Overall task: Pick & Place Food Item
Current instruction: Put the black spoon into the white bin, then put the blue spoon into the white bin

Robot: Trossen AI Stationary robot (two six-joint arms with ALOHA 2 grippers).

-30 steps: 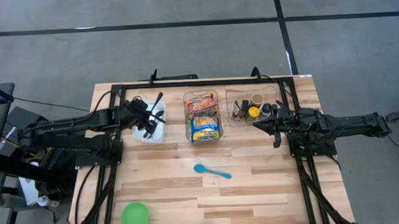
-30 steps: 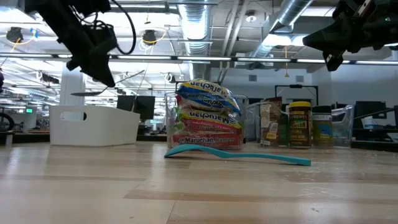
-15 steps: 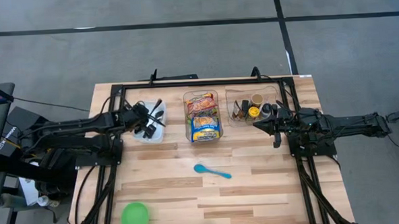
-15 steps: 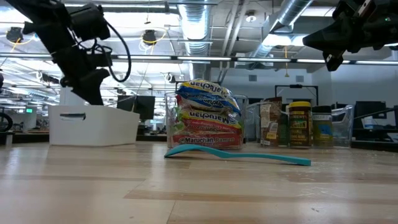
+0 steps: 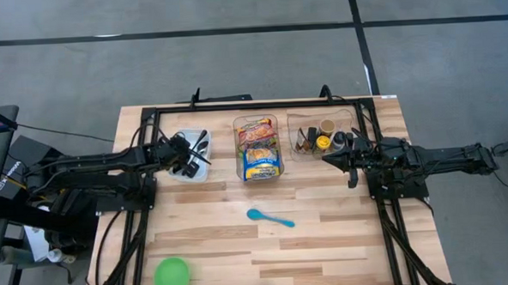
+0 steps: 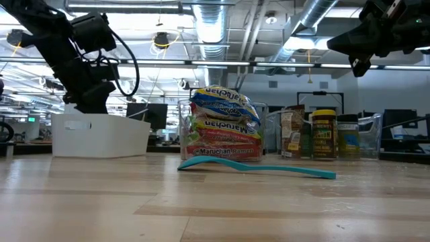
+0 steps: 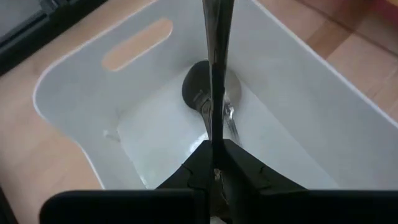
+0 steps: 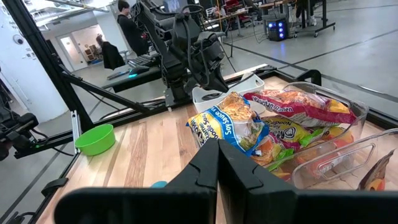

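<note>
Partly hidden inside the white bin (image 5: 191, 155), upper left in the high view, the left gripper (image 7: 214, 163) pinches a metal spoon (image 7: 211, 93). Centre frame sits the noodle-packet tub (image 5: 258, 148), teal spoon (image 5: 270, 216) below. Right gripper (image 5: 328, 159) hovers pressed together beside the condiment tub (image 5: 321, 133).

1. The dark, jointed left arm (image 5: 92, 162) is showing a matte black finish, with loose black cables (image 6: 127, 47) looping beside its wrist.
2. The matching black right arm (image 5: 444, 158) is looking slim and segmented.
3. Both are tapering into wedge-shaped black fingers (image 8: 217, 165).
</note>
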